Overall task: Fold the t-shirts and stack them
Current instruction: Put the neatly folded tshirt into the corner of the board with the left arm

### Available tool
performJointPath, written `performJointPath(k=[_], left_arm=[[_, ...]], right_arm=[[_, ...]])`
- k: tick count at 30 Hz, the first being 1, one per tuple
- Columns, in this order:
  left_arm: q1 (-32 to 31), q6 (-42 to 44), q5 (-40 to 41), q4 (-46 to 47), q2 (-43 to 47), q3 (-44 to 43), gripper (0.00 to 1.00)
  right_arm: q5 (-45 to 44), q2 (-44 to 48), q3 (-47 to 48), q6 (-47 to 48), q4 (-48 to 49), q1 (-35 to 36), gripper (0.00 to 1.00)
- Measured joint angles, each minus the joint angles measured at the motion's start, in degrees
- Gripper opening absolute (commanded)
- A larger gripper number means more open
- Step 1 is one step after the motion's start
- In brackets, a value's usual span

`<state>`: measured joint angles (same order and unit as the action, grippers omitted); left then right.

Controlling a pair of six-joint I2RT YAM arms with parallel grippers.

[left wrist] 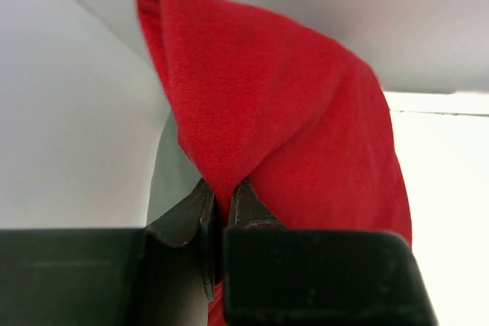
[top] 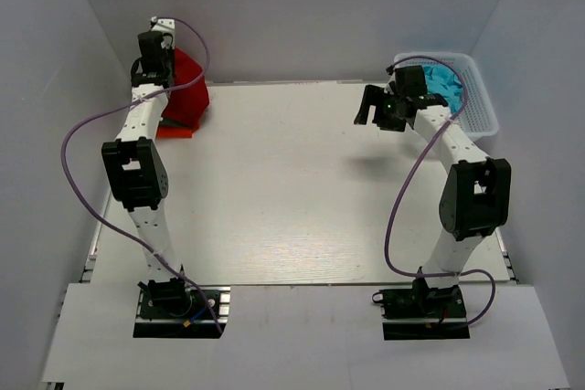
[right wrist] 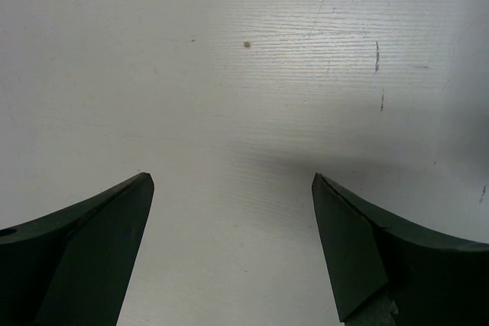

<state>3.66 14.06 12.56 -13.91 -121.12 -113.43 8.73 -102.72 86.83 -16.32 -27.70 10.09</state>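
Observation:
A red t-shirt (top: 186,90) hangs in a bunch at the table's far left corner, its lower part over a stack of folded cloth. My left gripper (top: 157,68) is shut on its top fold and holds it up; in the left wrist view the red cloth (left wrist: 290,120) is pinched between the closed fingers at my left gripper (left wrist: 222,198). Turquoise t-shirts (top: 445,81) lie in the white lattice basket (top: 479,107) at the far right. My right gripper (top: 372,109) is open and empty above the bare table, left of the basket; it also shows in the right wrist view (right wrist: 233,185).
The white table (top: 292,189) lies between the arms. Grey walls close in on the left, back and right. Purple cables loop from both arms.

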Motion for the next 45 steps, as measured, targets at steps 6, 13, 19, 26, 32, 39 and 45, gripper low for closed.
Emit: performJointPath(k=[6, 13, 19, 26, 32, 39, 45], left_arm=[[3.5, -2.4, 0.8, 0.2, -5.6, -1.8, 0.0], [7.5, -5.7, 1.8, -0.1, -9.5, -5.7, 0.0], [10.0, -8.5, 1.7, -1.7, -12.8, -10.1, 0.28], [11.3, -10.6, 1.9, -3.0, -13.4, -10.6, 1.0], [11.3, -13.2, -0.1, -5.9, -13.0, -12.1, 1.0], [10.4, -18.0, -11.1, -6.6, -9.2, -8.3, 1.0], [9.7, -25.4, -25.2, -3.3, -8.9, -8.1, 1.0]], right_arm=[[-1.0, -0.5, 2.3, -0.1, -2.4, 0.0, 0.9], [-1.3, -2.2, 3.5, -1.0, -3.6, 0.0, 0.9], [-1.0, -4.7, 4.8, -2.0, -4.9, 0.1, 0.9], [-0.7, -5.5, 5.8, -3.0, -5.6, 0.1, 0.9], [-0.6, -5.4, 6.2, -3.0, -5.3, 0.1, 0.9], [-0.5, -3.4, 2.5, -2.6, -3.7, 0.1, 0.9], [-0.4, -3.3, 1.8, -1.9, -3.8, 0.0, 0.9]])
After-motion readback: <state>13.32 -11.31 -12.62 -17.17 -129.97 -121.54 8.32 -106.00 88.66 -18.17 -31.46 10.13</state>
